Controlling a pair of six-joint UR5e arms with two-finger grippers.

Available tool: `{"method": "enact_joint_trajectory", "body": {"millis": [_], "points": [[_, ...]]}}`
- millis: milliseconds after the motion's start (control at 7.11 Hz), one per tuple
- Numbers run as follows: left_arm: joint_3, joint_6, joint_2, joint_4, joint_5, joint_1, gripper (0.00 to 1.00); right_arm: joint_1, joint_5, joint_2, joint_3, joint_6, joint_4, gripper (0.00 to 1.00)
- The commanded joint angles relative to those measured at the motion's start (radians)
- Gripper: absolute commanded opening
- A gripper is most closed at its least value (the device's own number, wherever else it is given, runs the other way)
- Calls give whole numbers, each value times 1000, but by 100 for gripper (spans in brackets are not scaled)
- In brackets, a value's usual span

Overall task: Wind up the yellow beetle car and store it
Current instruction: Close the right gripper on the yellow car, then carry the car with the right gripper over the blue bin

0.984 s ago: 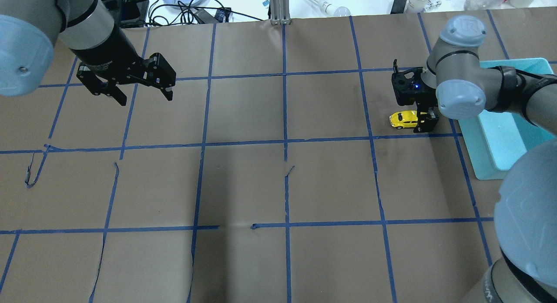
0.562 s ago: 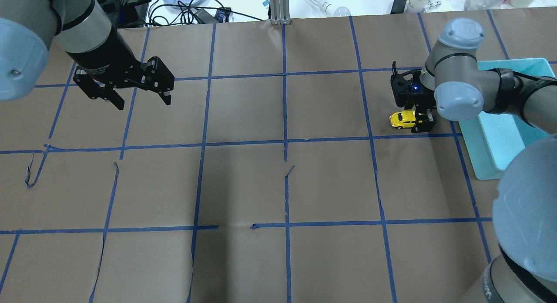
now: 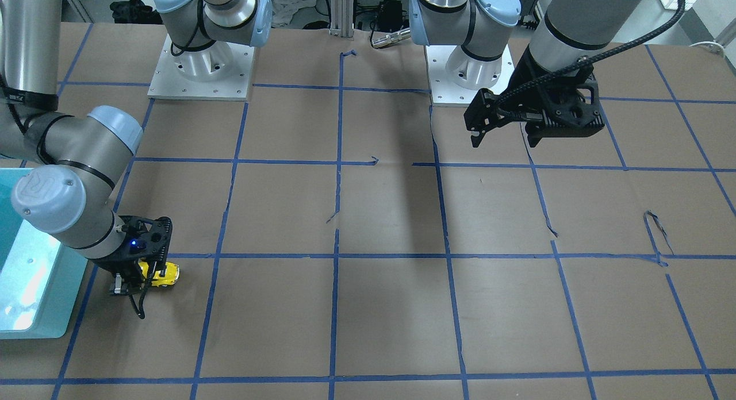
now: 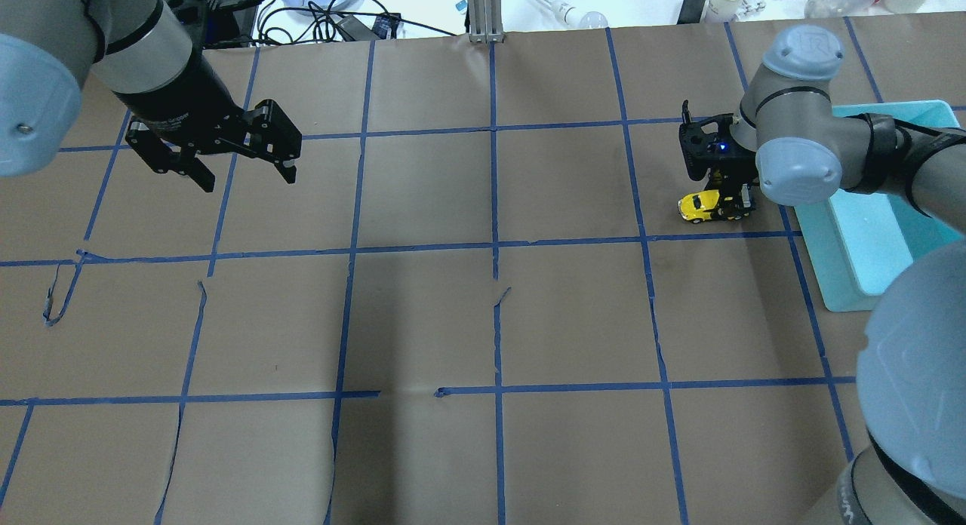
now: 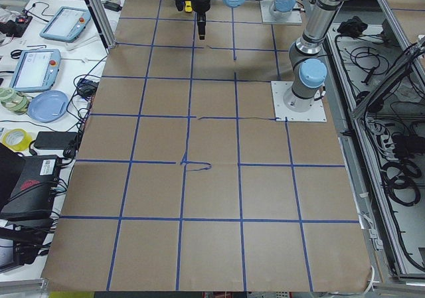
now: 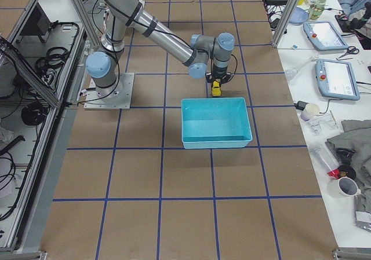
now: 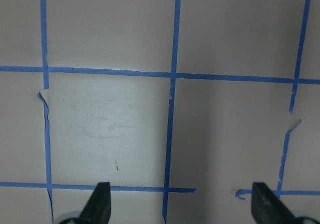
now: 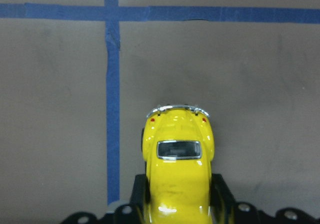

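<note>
The yellow beetle car (image 4: 698,206) is down at the brown paper, just left of the blue bin. My right gripper (image 4: 729,205) points down and is shut on the car's sides. In the right wrist view the yellow beetle car (image 8: 177,166) fills the space between the black fingers (image 8: 223,196), its rear window and bumper facing away. In the front-facing view the yellow beetle car (image 3: 161,275) pokes out from under my right gripper (image 3: 141,278). Whether its wheels touch the paper I cannot tell. My left gripper (image 4: 249,179) hangs open and empty far off to the left, as my left gripper (image 7: 180,206) shows in its wrist view.
A light-blue bin (image 4: 834,280) stands well in from the right table edge, close beside the right arm; the same light-blue bin (image 6: 215,100) is empty. Blue tape lines grid the brown paper. Cables and clutter lie beyond the far edge.
The right gripper has settled over the car's middle and closed on it, and the car has turned slightly. The left gripper has drifted a little to the left and back.
</note>
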Motion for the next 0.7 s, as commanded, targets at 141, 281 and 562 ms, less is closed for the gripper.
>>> {"method": "enact_joint_trajectory", "body": {"millis": [141, 281, 562], "points": [[0, 0, 3, -2, -1, 0, 100, 4, -1, -57, -87, -11, 34, 15], [-2, 0, 3, -4, -1, 0, 100, -4, -6, -74, -110, -75, 34, 15], [-11, 0, 3, 1, -3, 0, 100, -74, -7, -104, -126, -187, 67, 15]]}}
